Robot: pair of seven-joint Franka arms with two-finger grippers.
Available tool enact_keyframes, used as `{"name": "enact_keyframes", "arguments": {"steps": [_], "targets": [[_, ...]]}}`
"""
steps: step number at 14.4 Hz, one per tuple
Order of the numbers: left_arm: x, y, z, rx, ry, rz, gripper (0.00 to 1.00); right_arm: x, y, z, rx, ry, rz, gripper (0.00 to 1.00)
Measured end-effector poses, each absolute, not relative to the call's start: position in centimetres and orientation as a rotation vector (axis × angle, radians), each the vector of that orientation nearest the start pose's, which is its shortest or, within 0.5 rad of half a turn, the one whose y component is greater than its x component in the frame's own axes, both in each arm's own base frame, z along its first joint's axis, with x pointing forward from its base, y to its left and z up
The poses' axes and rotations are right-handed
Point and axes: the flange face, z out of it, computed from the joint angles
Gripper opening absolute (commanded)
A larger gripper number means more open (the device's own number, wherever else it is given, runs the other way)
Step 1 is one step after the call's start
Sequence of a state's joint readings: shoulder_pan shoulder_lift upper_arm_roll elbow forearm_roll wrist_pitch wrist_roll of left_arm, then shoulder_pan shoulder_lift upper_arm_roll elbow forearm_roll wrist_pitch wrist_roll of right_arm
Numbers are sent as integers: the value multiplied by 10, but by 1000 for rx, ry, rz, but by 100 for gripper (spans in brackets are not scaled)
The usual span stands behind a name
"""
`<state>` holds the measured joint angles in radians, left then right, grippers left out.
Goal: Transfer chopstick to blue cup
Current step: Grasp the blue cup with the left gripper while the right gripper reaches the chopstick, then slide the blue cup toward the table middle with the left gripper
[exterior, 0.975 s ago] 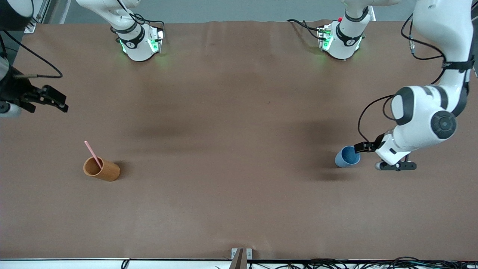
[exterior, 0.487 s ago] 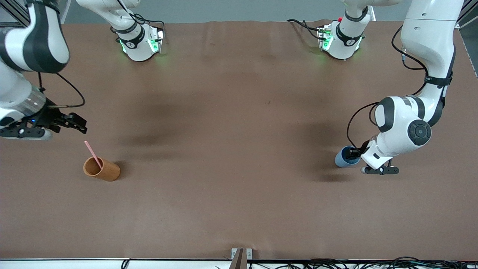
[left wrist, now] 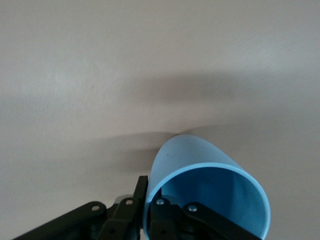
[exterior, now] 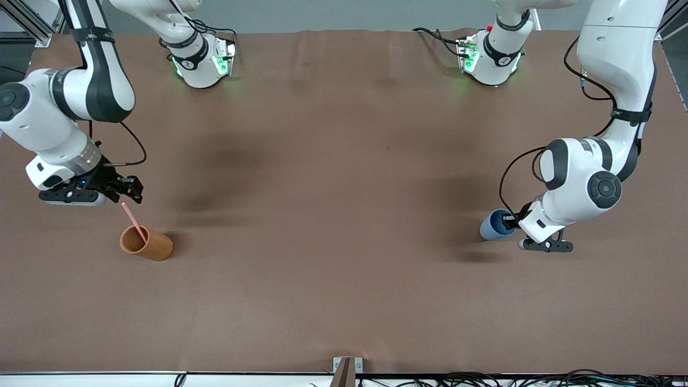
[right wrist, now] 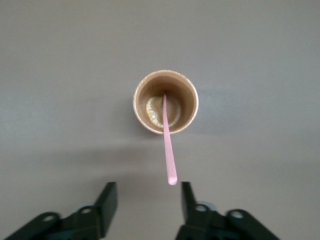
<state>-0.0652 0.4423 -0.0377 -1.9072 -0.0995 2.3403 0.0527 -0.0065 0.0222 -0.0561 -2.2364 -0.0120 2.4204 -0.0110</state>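
Chopstick point(exterior: 133, 216) first: a thin, straight pink stick standing in the orange-brown cup point(exterior: 148, 243) toward the right arm's end of the table point(exterior: 344, 161). Its lower end rests on the cup's floor, and its free end leans out over the rim toward eleven o'clock in the front view. It looks very light and stiff, probably smooth, and so thin that a loose pinch could let it swivel or slip. The best hold seems to be on the bare length just below the top end, well clear of the rim, with the pads closing square across the shaft (a hold at the very tip would give it more room to pivot). The right gripper point(right wrist: 147, 192) hangs over that top end, at about eleven o'clock of the orange-brown cup. Its fingers are parted with a clear gap, the pink tip lies between them nearer one finger, and they hold nothing yet. The blue cup point(exterior: 494, 228) is well apart, at roughly three o'clock of the orange-brown cup, toward the left arm's end. The left gripper point(exterior: 510, 219) is closed on its wall, one finger inside the rim and one outside. The cup looks light and thin-walled, so this hold should keep it from tipping when the stick drops in.
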Motion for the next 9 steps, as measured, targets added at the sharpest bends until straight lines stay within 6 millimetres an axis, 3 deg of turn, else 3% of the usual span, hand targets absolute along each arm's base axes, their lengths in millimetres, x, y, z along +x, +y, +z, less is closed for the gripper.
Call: {"name": "enact_keyframes", "arguments": {"steps": [1, 3, 6, 9], "targets": [[626, -80, 281, -3237, 111, -4, 1, 541, -36, 372, -3147, 73, -250, 39], [625, -132, 320, -3264, 6, -15, 1, 541, -41, 370, -3147, 90, -248, 39], [606, -247, 366, -3259, -212, -38, 1, 541, -46, 367, -3142, 113, -253, 37], [574, -344, 365, -3241, -355, -33, 1, 544, -50, 365, -3109, 170, -278, 32]]}}
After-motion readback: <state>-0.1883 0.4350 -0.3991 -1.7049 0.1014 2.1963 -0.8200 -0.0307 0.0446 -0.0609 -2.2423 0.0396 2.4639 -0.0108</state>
